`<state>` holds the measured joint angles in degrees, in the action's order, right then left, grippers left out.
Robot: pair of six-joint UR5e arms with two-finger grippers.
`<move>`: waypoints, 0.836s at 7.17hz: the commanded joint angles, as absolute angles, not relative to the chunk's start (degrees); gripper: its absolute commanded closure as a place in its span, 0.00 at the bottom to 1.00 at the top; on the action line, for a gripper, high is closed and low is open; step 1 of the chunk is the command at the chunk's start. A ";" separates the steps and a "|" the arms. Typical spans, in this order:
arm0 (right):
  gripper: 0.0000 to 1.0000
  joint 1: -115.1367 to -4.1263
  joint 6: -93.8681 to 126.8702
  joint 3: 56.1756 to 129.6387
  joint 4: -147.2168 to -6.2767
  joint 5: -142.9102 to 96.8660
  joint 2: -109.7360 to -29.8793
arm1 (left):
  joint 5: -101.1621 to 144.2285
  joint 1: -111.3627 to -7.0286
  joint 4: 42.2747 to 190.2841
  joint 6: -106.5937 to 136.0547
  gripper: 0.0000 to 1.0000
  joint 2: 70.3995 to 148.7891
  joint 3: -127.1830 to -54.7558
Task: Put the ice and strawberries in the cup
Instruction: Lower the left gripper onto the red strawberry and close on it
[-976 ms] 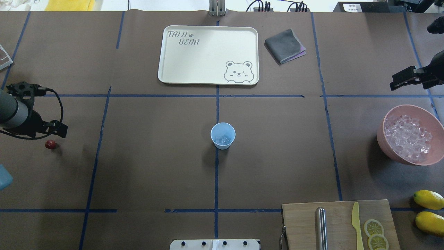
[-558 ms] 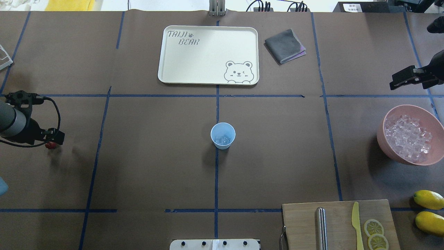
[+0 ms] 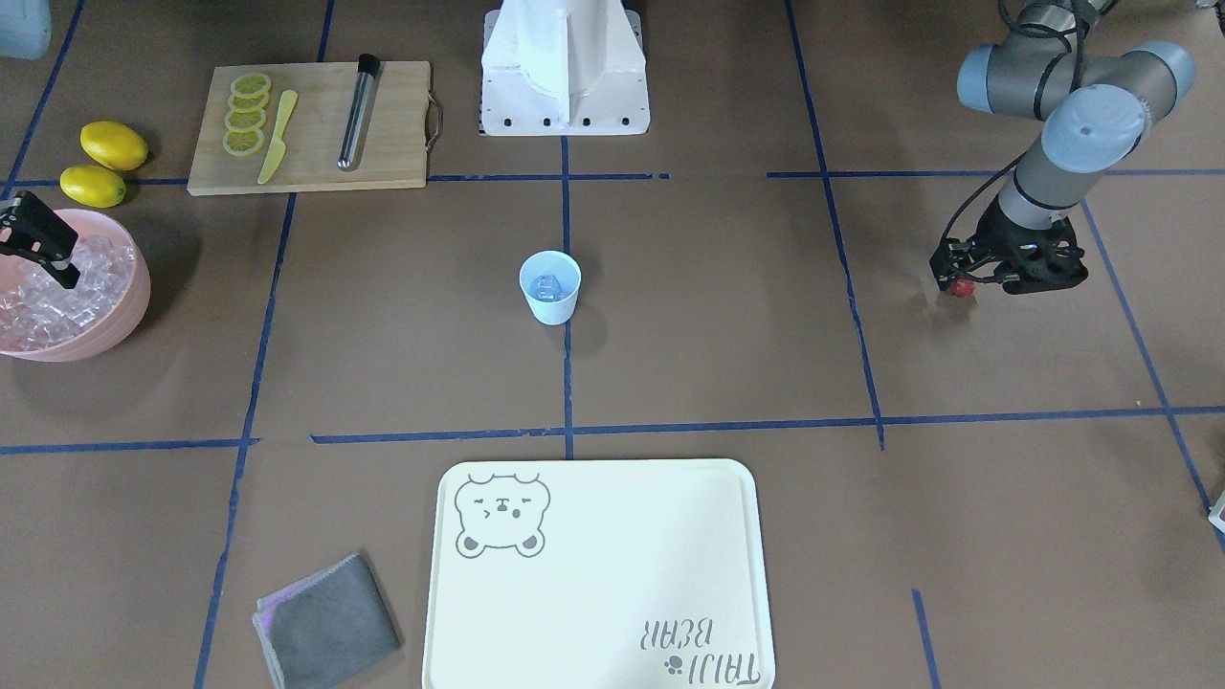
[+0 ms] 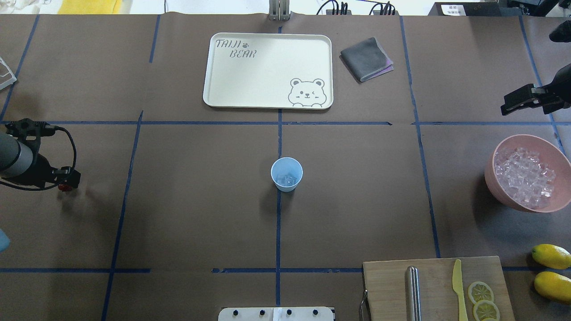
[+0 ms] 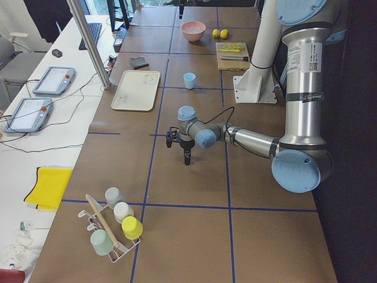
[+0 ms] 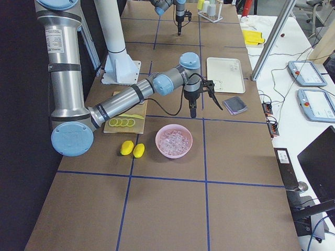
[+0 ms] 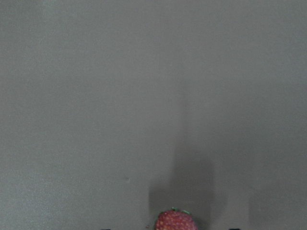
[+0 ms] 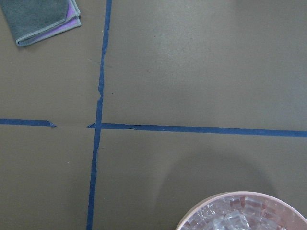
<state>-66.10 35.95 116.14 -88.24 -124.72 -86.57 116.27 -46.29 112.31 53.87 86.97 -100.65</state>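
At the robot's edge of the table, a board [image 4: 388, 285] is laid to the right of the base, with a metal rod [image 4: 412, 292], a yellow knife [image 4: 458, 285] and lemon slices [image 4: 481, 292] on it; two lemons [image 4: 552, 256] are set just beside its right end. Farther in, the left arm is stretched out low toward the table's left end, its wrist bent so that the left gripper [image 3: 959, 277] is pointed down at the paper. The berry [image 7: 175, 221] is found there, on the table between the fingers, which are held apart: in the wrist view their dark tips are just seen at the lower edge, either side of the berry and not touching it. From berry to cup [image 3: 550, 308] the way is brown paper crossed by one blue tape line. The cup is stood upright on the centre tape line, well apart from everything else, with a few pieces of ice [image 4: 286, 179] seen in its bottom. At the right edge more ice is heaped in a pink bowl [image 4: 531, 207]. Just beyond the bowl the right gripper [image 4: 508, 106] is hung above the paper, tilted inward; whether its fingers are spread cannot be told. At the far edge a cream tray [image 4: 267, 71] is laid, with a folded grey cloth [image 4: 366, 58] beside it on the right.
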 commanded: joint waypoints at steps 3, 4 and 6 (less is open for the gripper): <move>0.01 -66.09 36.04 116.37 -88.24 -124.80 -86.75 | 116.37 -46.14 112.32 53.88 0.24 87.19 -99.93; 0.01 -66.09 36.04 116.37 -88.24 -124.80 -86.84 | 116.45 -46.14 112.32 53.88 0.33 87.19 -99.93; 0.01 -66.18 36.04 116.63 -88.24 -124.80 -87.01 | 116.63 -46.14 112.32 53.88 0.77 87.19 -99.93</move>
<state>-66.14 36.03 116.47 -88.24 -124.80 -86.90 116.52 -46.14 112.32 53.92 87.18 -99.94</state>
